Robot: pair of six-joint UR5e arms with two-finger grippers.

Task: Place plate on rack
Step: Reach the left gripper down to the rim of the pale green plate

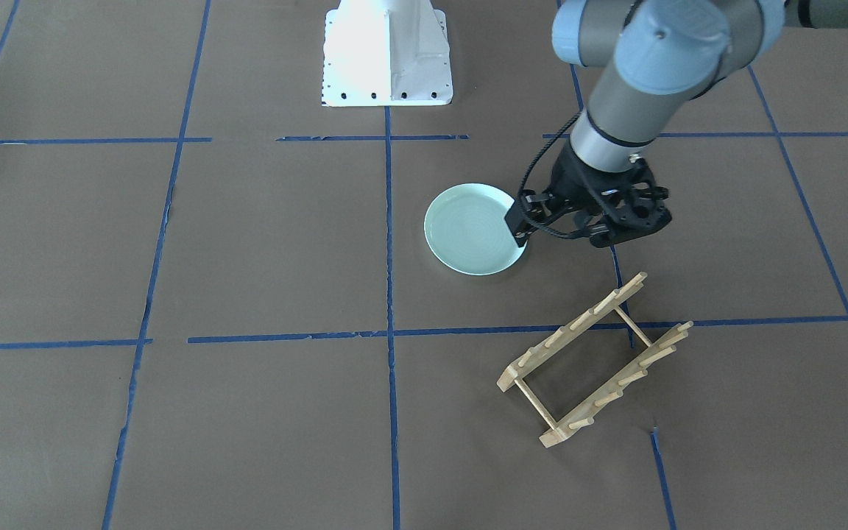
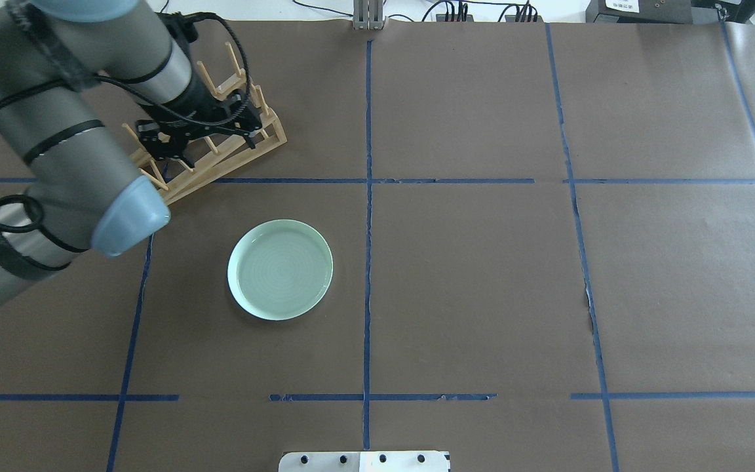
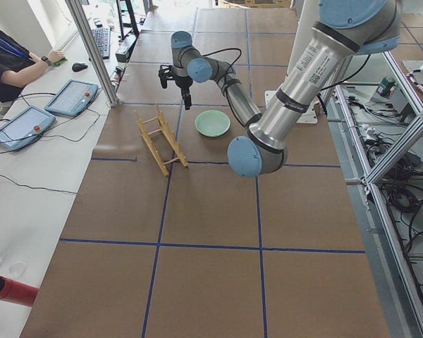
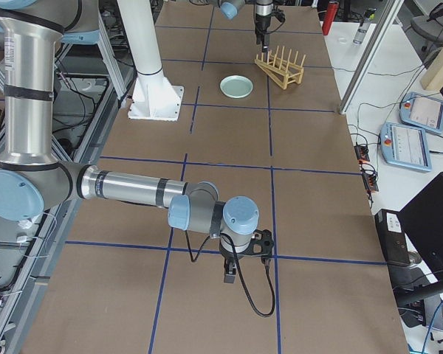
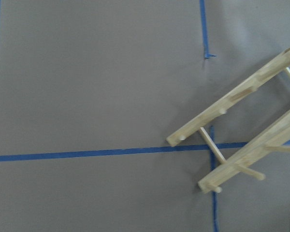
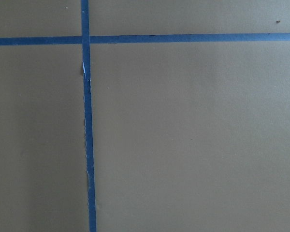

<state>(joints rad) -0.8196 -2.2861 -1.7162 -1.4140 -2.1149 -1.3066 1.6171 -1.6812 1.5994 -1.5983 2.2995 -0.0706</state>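
The pale mint-green plate (image 1: 474,229) lies flat on the brown table, also in the overhead view (image 2: 280,269). The light wooden rack (image 1: 593,361) stands empty beyond it, on the operators' side (image 2: 220,147); one end of it shows in the left wrist view (image 5: 241,140). My left gripper (image 1: 604,232) hangs above the table between plate and rack, and in the overhead view (image 2: 197,134) it overlaps the rack. Its jaws look spread and hold nothing. My right gripper (image 4: 255,247) shows only in the exterior right view, low over bare table far from both; it is open.
The white robot base (image 1: 387,55) stands behind the plate. Blue tape lines (image 1: 389,331) cross the brown table cover. An operator (image 3: 10,53) sits at a side desk with tablets (image 3: 72,97). A red cylinder (image 3: 13,291) lies on that desk.
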